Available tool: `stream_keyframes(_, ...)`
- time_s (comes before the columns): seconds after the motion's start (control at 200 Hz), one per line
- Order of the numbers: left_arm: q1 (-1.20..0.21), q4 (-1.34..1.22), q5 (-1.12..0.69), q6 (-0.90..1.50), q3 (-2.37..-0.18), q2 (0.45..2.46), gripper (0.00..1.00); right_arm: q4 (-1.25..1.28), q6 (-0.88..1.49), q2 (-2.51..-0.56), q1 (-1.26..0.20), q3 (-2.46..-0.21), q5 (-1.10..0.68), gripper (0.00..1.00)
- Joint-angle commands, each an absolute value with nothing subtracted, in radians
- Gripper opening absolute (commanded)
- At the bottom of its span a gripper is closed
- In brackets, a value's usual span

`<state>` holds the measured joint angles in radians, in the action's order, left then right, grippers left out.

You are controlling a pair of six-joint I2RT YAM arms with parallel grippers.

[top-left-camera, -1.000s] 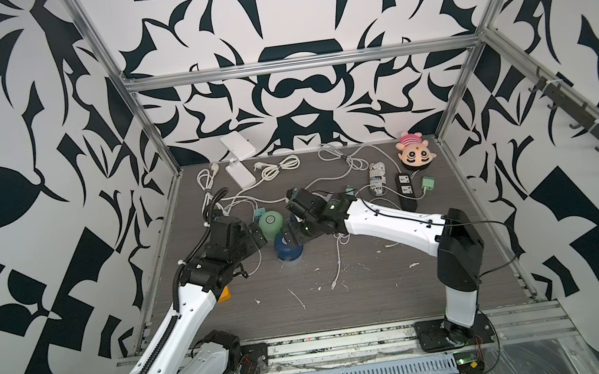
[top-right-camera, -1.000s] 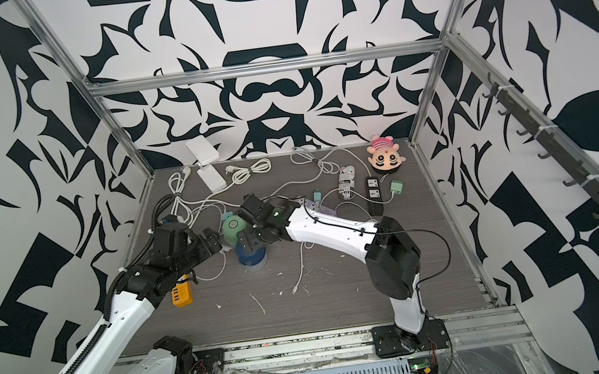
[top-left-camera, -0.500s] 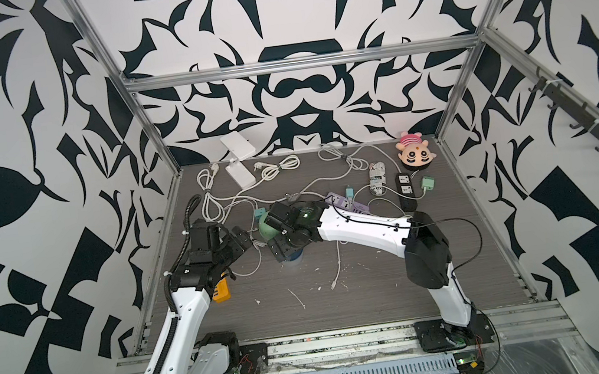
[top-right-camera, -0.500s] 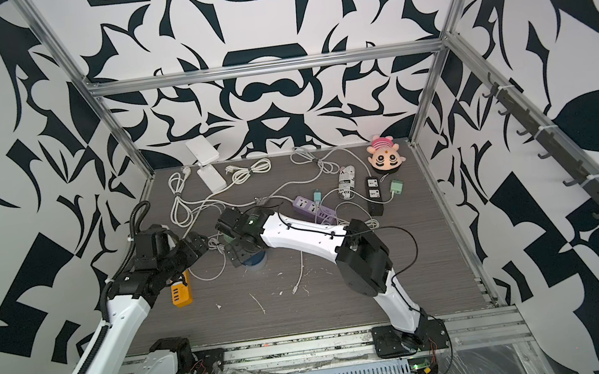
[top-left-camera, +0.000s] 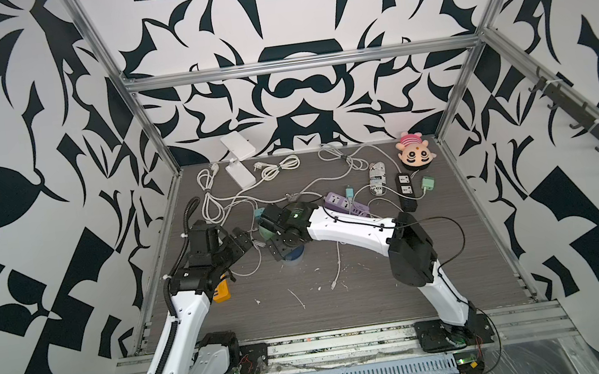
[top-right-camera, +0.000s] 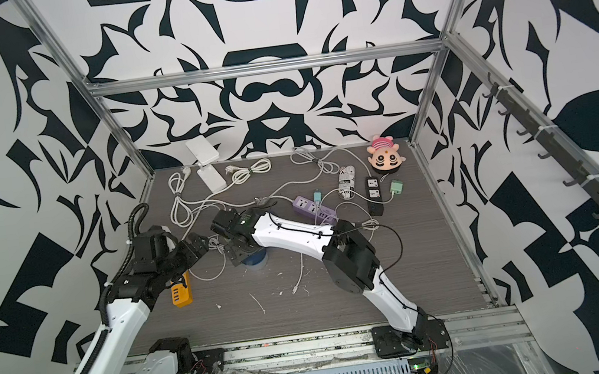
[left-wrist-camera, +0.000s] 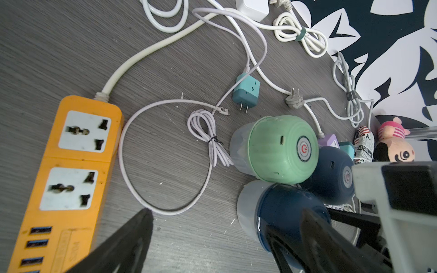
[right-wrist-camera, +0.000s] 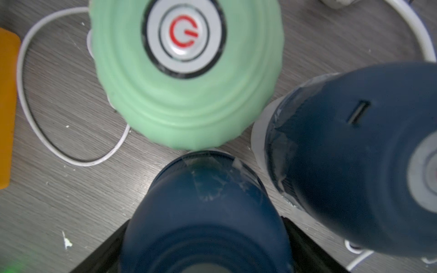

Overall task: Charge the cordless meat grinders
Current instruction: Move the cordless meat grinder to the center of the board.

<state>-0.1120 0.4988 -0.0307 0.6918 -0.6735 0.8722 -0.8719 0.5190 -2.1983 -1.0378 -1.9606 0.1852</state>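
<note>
Left of centre in a top view, the left gripper [top-left-camera: 242, 241] is hanging spread wide and empty, just above the orange power strip [top-left-camera: 221, 292]. Right of it, the mint green grinder [right-wrist-camera: 186, 82] and second navy grinder [right-wrist-camera: 354, 165] are standing upright, clustered close. The right gripper [top-left-camera: 283, 245] is reaching down at a slant astride the navy grinder [right-wrist-camera: 205, 212]. Whether its wide jaws are pressing the dome, I cannot tell
</note>
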Motion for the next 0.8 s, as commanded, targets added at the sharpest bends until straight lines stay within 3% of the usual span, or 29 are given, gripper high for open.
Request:
stream_keyframes(0.0,-0.107,0.504,-0.048,0.703,-0.659,0.873,0.99,-0.907,0.516,-2.158,-1.050,-1.984,0.238,0.89)
stream_keyframes(0.31,-0.110,0.484,-0.110,0.693,-0.696,0.906,0.99,-0.885,0.549,-1.995,-1.067,-1.810,0.257,0.78)
stream_keyframes(0.795,-0.278,0.409,-0.085,0.761,-0.746,0.991,0.99,-0.761,0.732,-1.750,-1.081,-1.434,0.282,0.78)
